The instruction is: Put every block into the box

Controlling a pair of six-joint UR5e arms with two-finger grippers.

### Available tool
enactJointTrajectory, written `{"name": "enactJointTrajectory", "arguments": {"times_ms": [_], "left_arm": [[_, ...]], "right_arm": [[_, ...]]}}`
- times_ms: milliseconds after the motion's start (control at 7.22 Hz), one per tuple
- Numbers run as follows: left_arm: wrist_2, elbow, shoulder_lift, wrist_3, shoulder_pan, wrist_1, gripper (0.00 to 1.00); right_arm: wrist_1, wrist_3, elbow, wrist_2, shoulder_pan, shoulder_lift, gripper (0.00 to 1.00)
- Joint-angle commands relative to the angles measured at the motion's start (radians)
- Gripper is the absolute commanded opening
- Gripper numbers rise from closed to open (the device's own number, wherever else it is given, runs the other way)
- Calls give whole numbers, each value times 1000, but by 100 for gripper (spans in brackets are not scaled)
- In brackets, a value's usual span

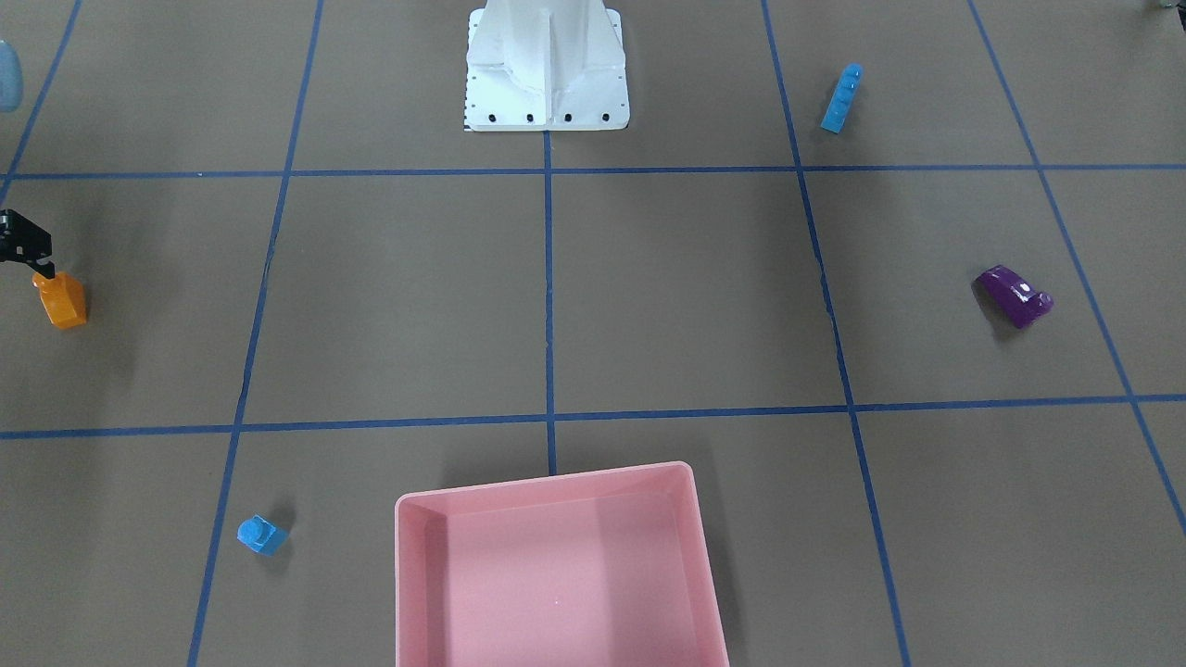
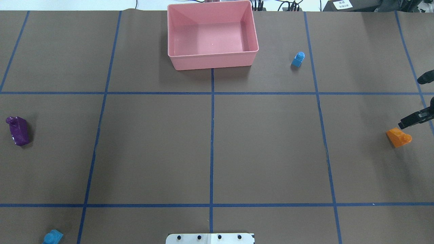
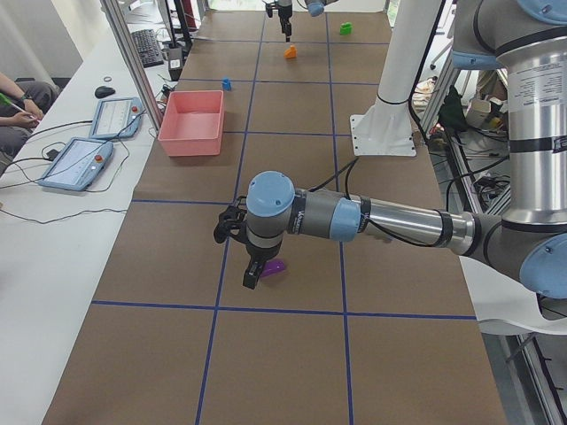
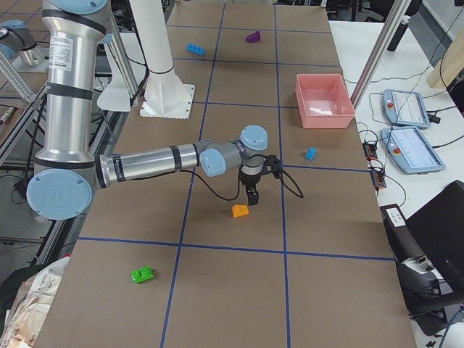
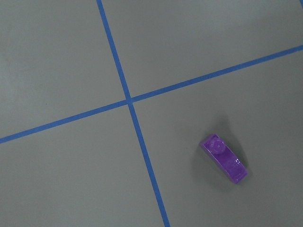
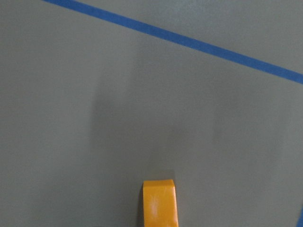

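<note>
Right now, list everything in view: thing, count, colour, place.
box: 1, pale pink, table's far edge
orange block: 1, orange, robot's right side
purple block: 1, purple, robot's left side
small blue block: 1, blue, right of box
long blue block: 1, blue, left of base
green block: 1, green, table's right end
robot base: 1, white, near edge
pendants: 2, grey, side bench
left gripper: 1, black, by purple block
right gripper: 1, black, by orange block

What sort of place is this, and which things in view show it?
Probably a robotics lab: a left arm and right arm over a table gridded with blue tape, teach pendants on the side bench.
</note>
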Motion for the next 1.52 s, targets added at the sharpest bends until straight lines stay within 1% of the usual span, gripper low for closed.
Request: {"name": "enactJointTrajectory", "arguments": {"times_ms": [0,139,277,416,554,693,970,1108,1247,1385], "left_arm": [[0,1,0,0,2,-1,100],[0,1,0,0,0,-1,100],[0,1,2,0,0,-1,100],[0,2,2,0,2,1,100],[0,2,2,0,2,1,100],[0,2,0,0,2,1,100],[0,5,2,0,0,-1,100],[0,5,0,0,2,-1,100],[-8,5,0,0,2,-1,100],[-21,5,0,3,2,-1,100]], "right_arm": [[332,127,-174,-18,-69,-34,97],[348,127,-172,-18,-75,-58,95],[345,127,-169,-16,-79,-58,71],[338,127,-167,-18,-89,-58,40],[336,127,-160,-18,-98,-58,17],[336,127,-154,-18,-102,-57,0],[325,127,-132,-10,-105,-55,0],[257,127,-86,-8,-86,-39,0],[159,128,-25,-7,-50,15,0],[59,131,13,-5,-39,84,0]]}}
